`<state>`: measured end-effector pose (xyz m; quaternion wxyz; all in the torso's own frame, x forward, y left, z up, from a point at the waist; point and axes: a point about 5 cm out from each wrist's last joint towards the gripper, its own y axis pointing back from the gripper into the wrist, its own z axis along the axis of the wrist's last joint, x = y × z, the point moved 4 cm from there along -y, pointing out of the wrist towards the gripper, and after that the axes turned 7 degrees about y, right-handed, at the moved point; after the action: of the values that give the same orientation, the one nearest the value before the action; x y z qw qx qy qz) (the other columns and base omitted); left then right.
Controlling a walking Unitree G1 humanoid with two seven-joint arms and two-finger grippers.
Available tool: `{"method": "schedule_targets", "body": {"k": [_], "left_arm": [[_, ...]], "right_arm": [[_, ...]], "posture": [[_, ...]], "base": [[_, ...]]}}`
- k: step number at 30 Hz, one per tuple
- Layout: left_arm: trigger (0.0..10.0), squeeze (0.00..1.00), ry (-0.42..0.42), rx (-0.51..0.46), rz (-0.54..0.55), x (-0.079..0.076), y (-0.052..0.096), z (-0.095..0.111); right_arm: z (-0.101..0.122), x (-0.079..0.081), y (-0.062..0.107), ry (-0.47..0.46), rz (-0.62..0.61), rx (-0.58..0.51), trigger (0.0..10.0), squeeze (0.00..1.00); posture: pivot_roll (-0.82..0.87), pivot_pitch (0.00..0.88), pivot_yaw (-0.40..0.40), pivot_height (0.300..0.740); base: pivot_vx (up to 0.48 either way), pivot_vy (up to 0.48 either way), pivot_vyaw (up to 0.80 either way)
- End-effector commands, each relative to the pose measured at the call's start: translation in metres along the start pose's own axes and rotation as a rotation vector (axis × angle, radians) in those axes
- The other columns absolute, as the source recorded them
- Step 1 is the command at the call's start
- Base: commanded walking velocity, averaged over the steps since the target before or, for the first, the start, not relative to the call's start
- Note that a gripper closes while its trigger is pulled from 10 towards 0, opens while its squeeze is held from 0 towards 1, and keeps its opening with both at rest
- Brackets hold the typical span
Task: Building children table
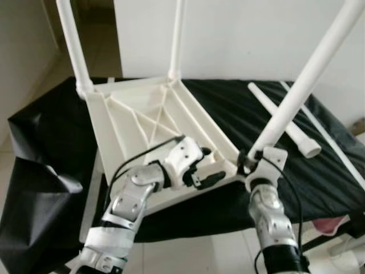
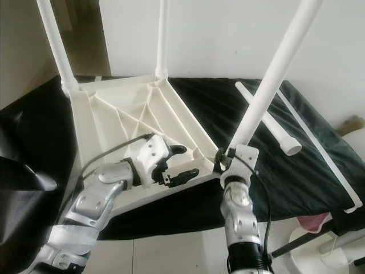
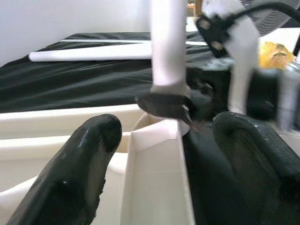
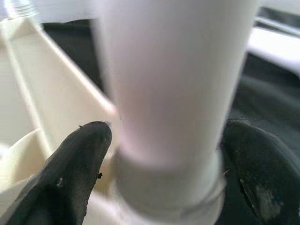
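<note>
A white children's table top [image 1: 142, 114] lies upside down on a black cloth. Two white legs [image 1: 73, 45] [image 1: 177, 40] stand in its far corners. At the near right corner a third leg [image 1: 308, 74] leans up and to the right. My right gripper [image 1: 251, 160] is shut on this leg's base, with a finger [image 4: 79, 159] on each side of the leg [image 4: 173, 70]. My left gripper [image 1: 205, 171] is open at the near edge beside that corner, its fingers [image 3: 70, 173] straddling the rim wall [image 3: 154, 187] with gaps on both sides.
A loose white leg [image 1: 282, 120] and a thin white rod [image 1: 331, 137] lie on the black cloth [image 1: 239, 103] to the right. A white wall stands behind. On the floor at the right are a pink item [image 1: 331, 225] and a white stand base [image 2: 319, 251].
</note>
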<state>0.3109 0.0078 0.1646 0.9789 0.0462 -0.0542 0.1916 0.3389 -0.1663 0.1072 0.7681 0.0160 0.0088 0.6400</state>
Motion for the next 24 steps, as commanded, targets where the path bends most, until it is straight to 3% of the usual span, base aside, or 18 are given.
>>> {"method": "schedule_targets", "body": {"k": [1, 5, 9, 13, 17, 24], "left_arm": [[10.0, 0.00, -0.003, -0.031, 0.197, 0.021, -0.001, 0.005], [10.0, 0.00, 0.015, -0.072, 0.244, 0.029, 0.000, 0.013], [10.0, 0.00, 0.017, -0.083, 0.266, 0.033, 0.001, 0.015], [10.0, 0.00, 0.059, -0.105, 0.345, 0.048, 0.004, 0.019], [10.0, 0.00, 0.053, -0.105, 0.365, 0.051, 0.005, 0.019], [10.0, 0.00, 0.073, -0.109, 0.416, 0.064, 0.009, 0.019]], "right_arm": [[0.006, 0.010, 0.004, -0.011, 0.068, -0.037, 10.0, 0.00], [0.006, 0.025, 0.011, -0.002, 0.162, -0.054, 10.0, 0.00], [0.005, 0.029, 0.013, -0.004, 0.183, -0.054, 10.0, 0.00], [-0.002, 0.037, 0.027, 0.044, 0.253, -0.044, 10.0, 0.00], [-0.002, 0.037, 0.031, 0.044, 0.264, -0.046, 10.0, 0.00], [-0.001, 0.024, 0.041, 0.046, 0.229, -0.071, 10.0, 0.00]], "posture": [[0.04, 0.000, -0.057, 0.740], [0.04, 0.000, -0.055, 0.740], [0.04, 0.000, -0.054, 0.740], [0.03, 0.000, -0.053, 0.740], [0.03, 0.000, -0.054, 0.740], [0.02, 0.000, -0.053, 0.740]], "base": [[0.000, 0.000, 0.00], [0.000, 0.000, 0.00], [0.000, 0.000, 0.00], [0.000, 0.000, 0.00], [0.000, 0.000, 0.00], [0.000, 0.000, 0.00]]}}
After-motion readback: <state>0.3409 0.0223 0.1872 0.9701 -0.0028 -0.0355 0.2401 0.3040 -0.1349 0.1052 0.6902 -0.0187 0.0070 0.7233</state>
